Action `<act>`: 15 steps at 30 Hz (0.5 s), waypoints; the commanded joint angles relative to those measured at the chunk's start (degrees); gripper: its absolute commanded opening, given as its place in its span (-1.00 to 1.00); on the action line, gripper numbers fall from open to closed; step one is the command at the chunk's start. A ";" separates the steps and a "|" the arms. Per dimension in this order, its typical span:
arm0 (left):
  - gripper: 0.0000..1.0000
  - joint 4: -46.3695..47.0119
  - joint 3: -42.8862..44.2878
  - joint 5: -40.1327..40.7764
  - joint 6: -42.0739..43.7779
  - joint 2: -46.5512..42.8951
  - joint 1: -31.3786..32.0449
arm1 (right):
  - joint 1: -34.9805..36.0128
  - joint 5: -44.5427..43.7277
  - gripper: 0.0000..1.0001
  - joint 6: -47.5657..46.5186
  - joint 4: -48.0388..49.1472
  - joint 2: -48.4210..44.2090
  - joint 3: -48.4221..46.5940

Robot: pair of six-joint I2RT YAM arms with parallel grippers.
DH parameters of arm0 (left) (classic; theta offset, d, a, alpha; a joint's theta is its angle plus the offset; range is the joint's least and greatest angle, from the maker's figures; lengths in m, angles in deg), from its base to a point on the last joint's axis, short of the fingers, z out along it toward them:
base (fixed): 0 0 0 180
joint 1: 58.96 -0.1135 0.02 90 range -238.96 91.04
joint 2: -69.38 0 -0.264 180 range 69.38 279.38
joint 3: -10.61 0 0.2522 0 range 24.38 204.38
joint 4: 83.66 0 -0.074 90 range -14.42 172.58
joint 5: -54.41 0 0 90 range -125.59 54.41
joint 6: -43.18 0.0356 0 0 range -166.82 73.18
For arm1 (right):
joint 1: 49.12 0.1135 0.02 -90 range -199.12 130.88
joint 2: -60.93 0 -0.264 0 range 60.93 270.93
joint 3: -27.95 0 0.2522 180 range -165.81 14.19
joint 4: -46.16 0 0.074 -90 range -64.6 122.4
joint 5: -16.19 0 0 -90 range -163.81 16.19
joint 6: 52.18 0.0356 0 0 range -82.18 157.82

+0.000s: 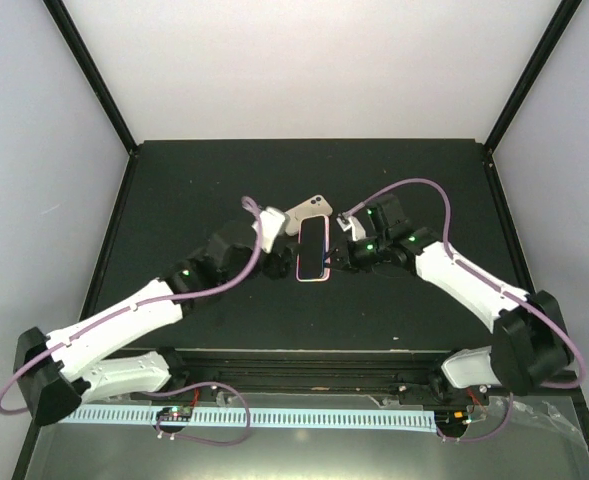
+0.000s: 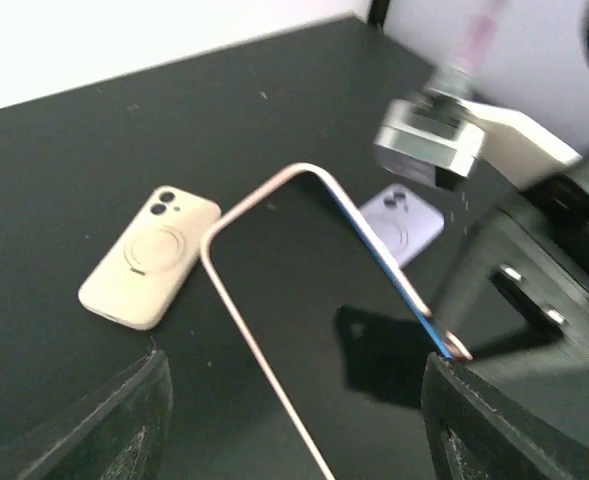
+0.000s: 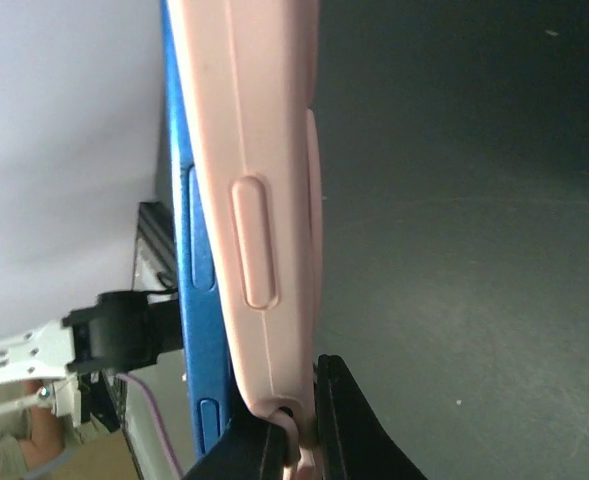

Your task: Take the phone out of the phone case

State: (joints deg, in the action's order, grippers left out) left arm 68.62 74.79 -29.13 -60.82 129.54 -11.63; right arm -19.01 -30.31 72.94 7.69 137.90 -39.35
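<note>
The phone, blue-edged [image 3: 189, 250] with a dark screen [image 2: 314, 330], sits in a pink case [image 3: 264, 200] and is held above the black table at its centre [image 1: 312, 250]. In the right wrist view the blue body stands partly out of the case along one long side. My right gripper [image 1: 333, 255] is shut on the case's edge, its fingers [image 3: 364, 440] pinching the pink rim. My left gripper [image 1: 279, 262] is open on the phone's left side, and its fingers [image 2: 114, 420] straddle the screen without closing on it.
A beige cased phone [image 2: 149, 258] lies face down on the table behind the held phone and shows in the top view [image 1: 310, 210]. A lavender phone [image 2: 406, 222] lies further right, near the right arm's wrist [image 2: 429, 150]. Black frame posts stand at the table's corners.
</note>
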 commanded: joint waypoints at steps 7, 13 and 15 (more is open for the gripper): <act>0.38 -0.22 -1.15 12.72 15.50 6.99 11.90 | -0.30 0.49 -0.99 8.45 2.06 11.51 -0.54; 0.37 0.70 -0.58 13.40 18.32 12.59 14.98 | -0.53 2.70 -0.99 9.18 2.61 15.42 -0.69; 0.35 0.77 -0.09 13.45 18.59 14.96 15.89 | -0.73 2.76 -0.99 8.91 2.48 16.49 -0.84</act>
State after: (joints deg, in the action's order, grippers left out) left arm 68.08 73.61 -17.35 -45.39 141.38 2.45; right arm -19.05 -30.99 81.26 7.43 153.64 -39.35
